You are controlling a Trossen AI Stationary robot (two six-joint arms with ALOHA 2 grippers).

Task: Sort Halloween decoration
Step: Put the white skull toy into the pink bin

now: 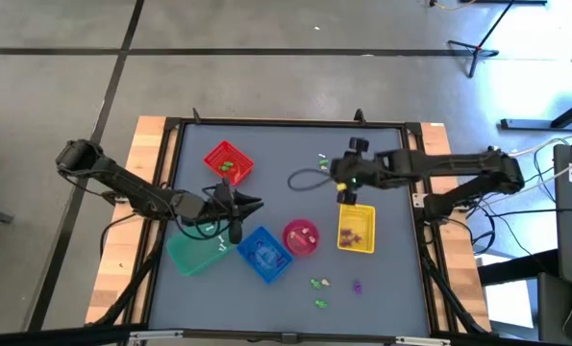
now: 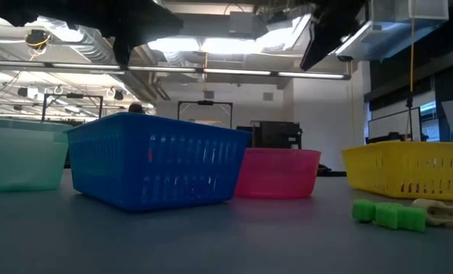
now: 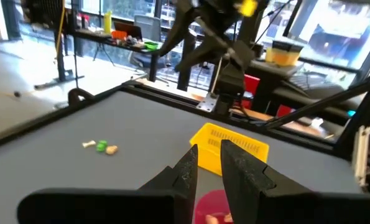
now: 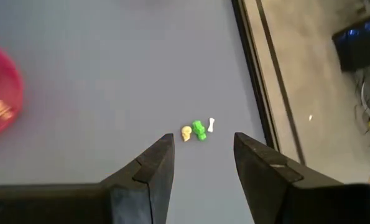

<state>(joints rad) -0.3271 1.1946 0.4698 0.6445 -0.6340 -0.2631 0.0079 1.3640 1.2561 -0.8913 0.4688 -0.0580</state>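
While the right tool (image 4: 200, 163) hangs with fingers apart above the desk (image 1: 382, 279), a cream, green and white cluster of Halloween decoration (image 4: 198, 130) lies just beyond its tips. Across the desk, the left tool (image 3: 208, 167), fingers nearly together and empty, points toward the yellow basket (image 3: 231, 149) and pink bowl (image 3: 212, 205).

From overhead, the trinkets near the worktop's front edge (image 1: 320, 284) are too small to tell what they are, and the same goes for whatever lies in the red basket (image 1: 229, 162), the yellow basket (image 1: 357, 229) and the pink bowl (image 1: 300, 236). In the low view, the arms are cut off at the picture's top, and the teal basket (image 2: 20, 156) runs past the edge. The blue basket (image 2: 156, 160) hides part of the pink bowl.
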